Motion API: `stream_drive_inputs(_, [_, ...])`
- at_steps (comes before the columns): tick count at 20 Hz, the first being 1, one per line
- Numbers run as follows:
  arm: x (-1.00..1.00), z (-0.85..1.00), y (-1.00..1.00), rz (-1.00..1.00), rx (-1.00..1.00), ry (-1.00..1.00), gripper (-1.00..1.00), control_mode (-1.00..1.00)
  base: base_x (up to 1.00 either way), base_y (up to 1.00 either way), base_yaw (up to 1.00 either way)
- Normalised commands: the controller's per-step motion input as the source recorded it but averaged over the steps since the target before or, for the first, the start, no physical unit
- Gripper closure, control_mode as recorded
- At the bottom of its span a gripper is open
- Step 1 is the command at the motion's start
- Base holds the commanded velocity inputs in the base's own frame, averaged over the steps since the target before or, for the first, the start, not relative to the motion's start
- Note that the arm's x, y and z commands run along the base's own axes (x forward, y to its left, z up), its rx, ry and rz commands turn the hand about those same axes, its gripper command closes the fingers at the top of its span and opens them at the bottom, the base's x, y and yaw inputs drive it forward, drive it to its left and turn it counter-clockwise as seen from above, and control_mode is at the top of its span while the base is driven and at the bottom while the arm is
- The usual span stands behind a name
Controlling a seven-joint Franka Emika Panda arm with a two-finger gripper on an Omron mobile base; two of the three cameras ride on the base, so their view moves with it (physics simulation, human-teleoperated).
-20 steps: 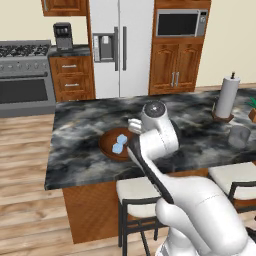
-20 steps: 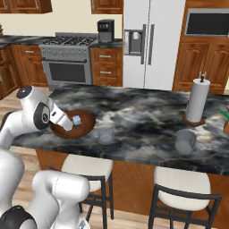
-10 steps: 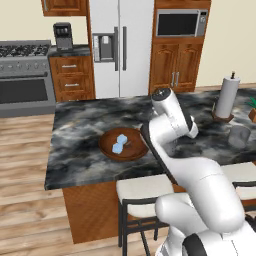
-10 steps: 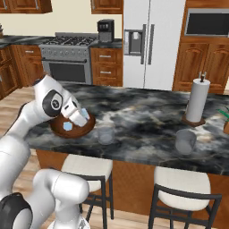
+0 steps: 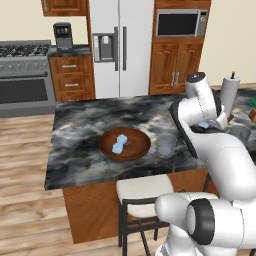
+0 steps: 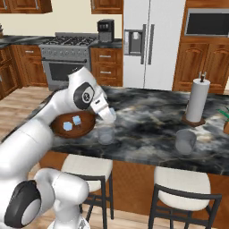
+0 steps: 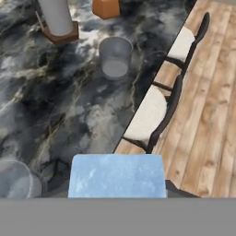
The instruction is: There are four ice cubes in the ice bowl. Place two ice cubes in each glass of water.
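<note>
My gripper (image 6: 108, 117) is shut on a pale-blue ice cube (image 7: 117, 175), which looms large at the bottom of the hand view and hides the finger tips. In the right base view the gripper lines up with the near glass of water (image 6: 106, 134), but it hangs high and off to the side of it. That glass sits at the hand view's lower left (image 7: 16, 182). The reddish-brown ice bowl (image 6: 85, 129) lies to its left, with two ice cubes (image 6: 67, 126) showing in it. A second glass of water (image 6: 185, 141) stands farther right along the counter's front edge. In the left base view the gripper (image 5: 206, 124) is right of the bowl (image 5: 135, 150).
A white paper-towel roll (image 6: 197, 100) on a wooden base stands behind the far glass, with an orange pot (image 7: 106, 7) beside it. Two stools (image 7: 152, 110) are tucked under the counter's front edge. Dark marble counter (image 6: 147, 120) stretches between the glasses.
The arm lifted out of the bowl with an ice cube and swung right, from over the bowl to past the near glass.
</note>
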Motion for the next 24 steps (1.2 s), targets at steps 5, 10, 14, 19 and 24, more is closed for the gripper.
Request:
stream_drive_inputs(5, [0.00, 0.00, -1.00, 0.00, 0.10, 0.00, 1.00, -1.00, 0.00, 0.00, 0.00])
stream_drive_inputs(10, [0.02, -0.03, -1.00, 0.00, 0.03, 0.00, 1.00, -1.00, 0.00, 0.00, 0.00])
stream_drive_inputs(14, [0.18, -0.21, -0.96, 0.00, 0.01, 0.00, 1.00, -1.00, 0.00, 0.00, 0.00])
stream_drive_inputs(19, [0.22, -0.29, -0.83, 0.01, 0.02, 0.00, 1.00, -1.00, 0.00, 0.00, 0.00])
stream_drive_inputs(24, [0.23, -0.18, -0.72, 0.07, 0.00, 0.00, 1.00, -1.00, 0.00, 0.00, 0.00])
